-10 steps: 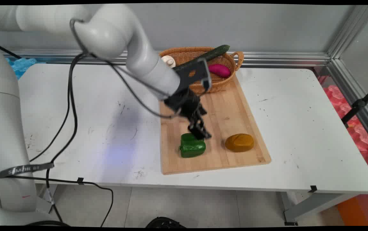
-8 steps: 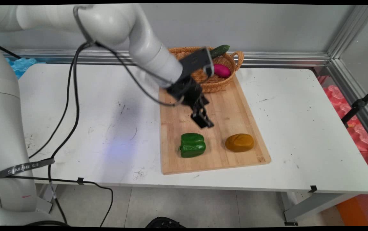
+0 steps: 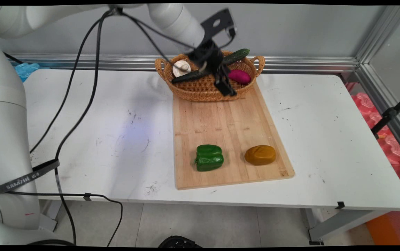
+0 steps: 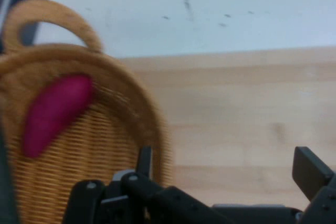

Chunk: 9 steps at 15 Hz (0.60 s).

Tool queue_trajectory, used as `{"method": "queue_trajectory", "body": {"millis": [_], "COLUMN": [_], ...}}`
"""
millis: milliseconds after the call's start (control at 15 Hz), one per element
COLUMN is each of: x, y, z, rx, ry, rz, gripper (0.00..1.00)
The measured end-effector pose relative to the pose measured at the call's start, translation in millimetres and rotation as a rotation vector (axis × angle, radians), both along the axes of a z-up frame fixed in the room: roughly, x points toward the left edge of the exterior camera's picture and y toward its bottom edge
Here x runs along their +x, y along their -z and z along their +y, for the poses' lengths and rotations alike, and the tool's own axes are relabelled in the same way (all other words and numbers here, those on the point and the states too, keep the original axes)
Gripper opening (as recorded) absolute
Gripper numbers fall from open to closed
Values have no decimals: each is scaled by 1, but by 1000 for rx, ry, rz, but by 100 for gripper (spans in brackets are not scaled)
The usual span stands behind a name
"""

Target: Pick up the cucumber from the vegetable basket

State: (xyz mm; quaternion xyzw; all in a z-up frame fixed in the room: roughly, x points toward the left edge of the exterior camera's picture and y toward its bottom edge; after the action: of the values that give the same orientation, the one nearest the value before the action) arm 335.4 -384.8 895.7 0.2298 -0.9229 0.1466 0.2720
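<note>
"SAMZHE" on cable strap (image 3: 25, 180)

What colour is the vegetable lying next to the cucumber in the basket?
Magenta pink vegetable; clearest in the main view.

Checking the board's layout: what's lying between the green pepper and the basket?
Nothing: in the main view only bare cutting board lies between the pepper and the basket. The gripper hangs at the basket's near rim.
</note>
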Motion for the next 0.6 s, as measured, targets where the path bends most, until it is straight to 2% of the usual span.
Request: {"method": "queue_trajectory", "body": {"millis": [333,600], "x": [20,34], "y": [-8,-3], "z": [-52,-82], "rx": [-50,-67], "ry": [-31,-48], "rz": [-18,-36], "gripper": [100,100]}}
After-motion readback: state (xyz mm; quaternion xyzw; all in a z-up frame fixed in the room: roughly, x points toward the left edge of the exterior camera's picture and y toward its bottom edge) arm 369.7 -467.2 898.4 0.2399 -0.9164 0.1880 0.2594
